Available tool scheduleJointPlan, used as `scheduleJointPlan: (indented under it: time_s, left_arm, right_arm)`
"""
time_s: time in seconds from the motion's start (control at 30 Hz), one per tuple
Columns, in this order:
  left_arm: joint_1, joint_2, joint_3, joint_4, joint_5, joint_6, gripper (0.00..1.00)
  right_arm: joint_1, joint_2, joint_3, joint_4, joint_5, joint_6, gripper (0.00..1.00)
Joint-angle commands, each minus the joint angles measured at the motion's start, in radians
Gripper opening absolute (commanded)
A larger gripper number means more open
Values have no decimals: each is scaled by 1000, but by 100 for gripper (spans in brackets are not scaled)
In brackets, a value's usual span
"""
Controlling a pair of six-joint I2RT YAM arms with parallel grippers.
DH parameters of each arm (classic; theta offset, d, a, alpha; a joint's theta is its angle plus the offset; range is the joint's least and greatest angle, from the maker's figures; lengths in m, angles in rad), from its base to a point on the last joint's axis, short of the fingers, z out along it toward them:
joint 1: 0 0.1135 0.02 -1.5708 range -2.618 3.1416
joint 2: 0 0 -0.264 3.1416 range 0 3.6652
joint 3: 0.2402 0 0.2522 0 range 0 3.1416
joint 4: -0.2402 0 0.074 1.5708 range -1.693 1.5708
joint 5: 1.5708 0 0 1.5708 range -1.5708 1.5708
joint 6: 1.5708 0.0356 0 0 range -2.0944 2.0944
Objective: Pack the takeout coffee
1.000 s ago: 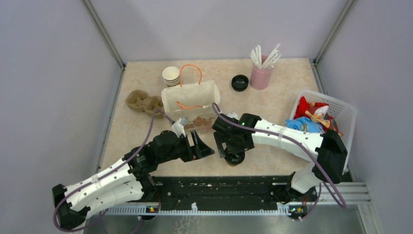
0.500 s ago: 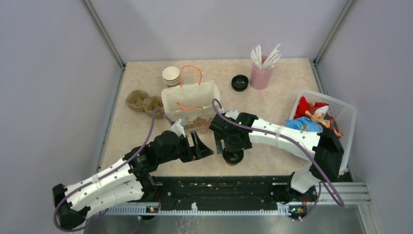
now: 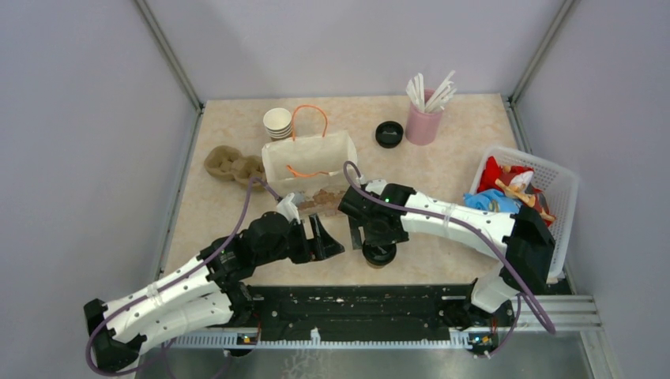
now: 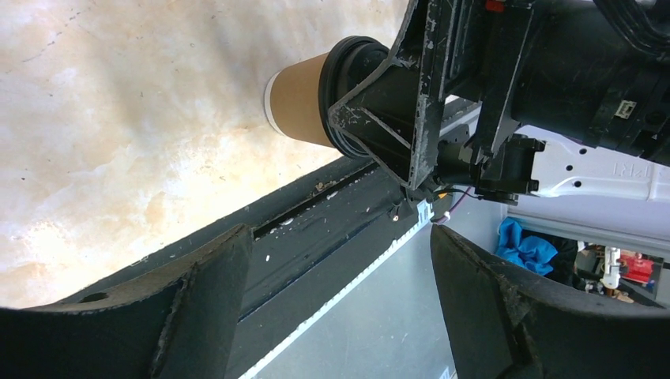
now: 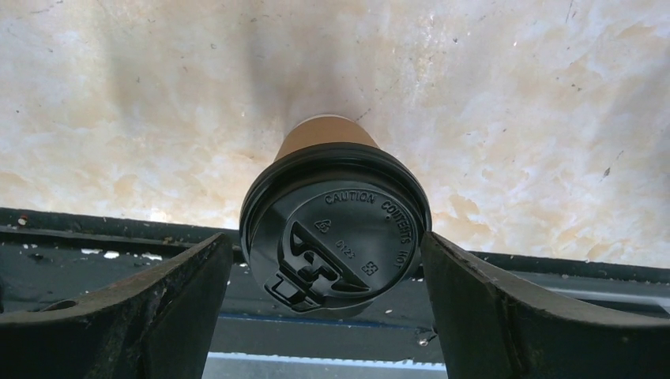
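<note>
The takeout coffee (image 3: pixel 380 255), a brown paper cup with a black lid (image 5: pixel 336 233), stands upright near the table's front edge. My right gripper (image 3: pixel 379 242) hangs over it from above, open, with one finger on each side of the lid. In the right wrist view the right finger (image 5: pixel 506 316) is at the lid's rim and the left finger stands a little off it. My left gripper (image 3: pixel 329 237) is open just left of the cup with nothing between its fingers; its wrist view shows the cup (image 4: pixel 299 99) beyond the right gripper's fingers.
A white paper bag (image 3: pixel 310 162) with orange handles stands open behind the grippers. Around it are stacked cups (image 3: pixel 277 123), a cardboard cup carrier (image 3: pixel 234 163), a loose black lid (image 3: pixel 389 133) and a pink straw holder (image 3: pixel 423 122). A white basket (image 3: pixel 553 180) sits at right.
My right gripper has shifted slightly left over the cup and its jaws have narrowed a little toward the lid. The left gripper has barely moved.
</note>
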State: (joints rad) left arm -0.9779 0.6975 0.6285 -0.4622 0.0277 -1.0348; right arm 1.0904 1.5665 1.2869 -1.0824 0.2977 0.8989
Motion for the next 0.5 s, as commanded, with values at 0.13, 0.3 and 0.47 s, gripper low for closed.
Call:
scheduleJointPlan:
  time_s: [0.13,0.3,0.47]
  left_arm:
    - [-1,-2,55,4,-11,39,89]
    - [-1,9,57,11,-8,42,89]
    - [-1,12,58,16,-12,42,89]
  right_arm:
    - [12,-19,14,-10,32,17,91]
    - [11,-49,5,-13,37,20,92]
    - [11,-59,0,-12,42,14,93]
